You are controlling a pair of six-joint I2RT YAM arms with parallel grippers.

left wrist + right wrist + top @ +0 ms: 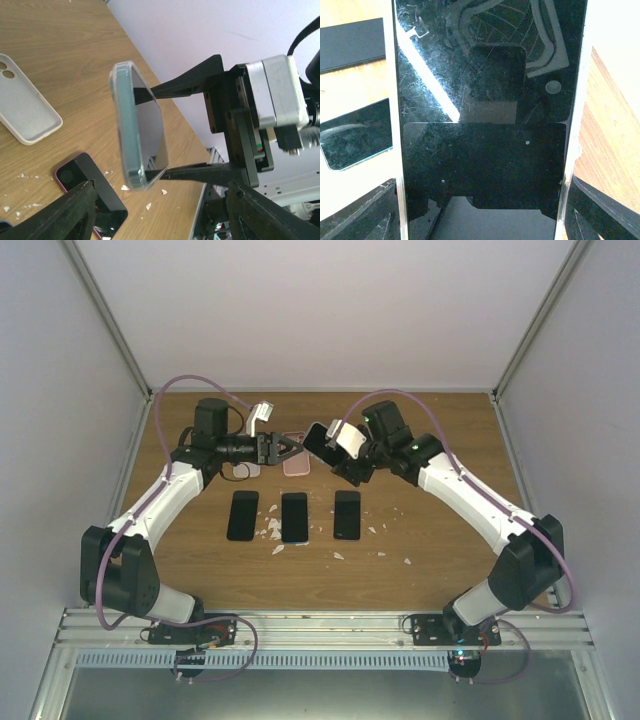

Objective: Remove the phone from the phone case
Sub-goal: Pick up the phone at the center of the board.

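**Phone inside phone case, up in the air in R end effector**

Top view: both arms bent in toward the mid-back of the worktop. Cased phone lifted off the wood, at the tip of the R arm. L end effector just beside it, fingers spread wide, nothing between them. Only in this view: a row of three black phones flat on the worktop, nearer the arm bases, w/ white crumbs around them.

L wrist view: phone seen nearly edge-on, standing tall, dark screen facing right. Clear, bluish phone case all round its edge. One black finger of the R end effector on one long side of the case, the other on the opposite long side, so a firm pinch on the phone case. Also in this view: an empty white case w/ two round holes, flat on the wood, and a pink-rimmed phone flat, low in the pic. Small green + red spot on the R end effector body, too small to read.

R wrist view: screen filling almost the whole pic. Lots of fine scratches, one bright streak of light, clear case rim down both sides. Two dark phones at left, flat on the worktop.
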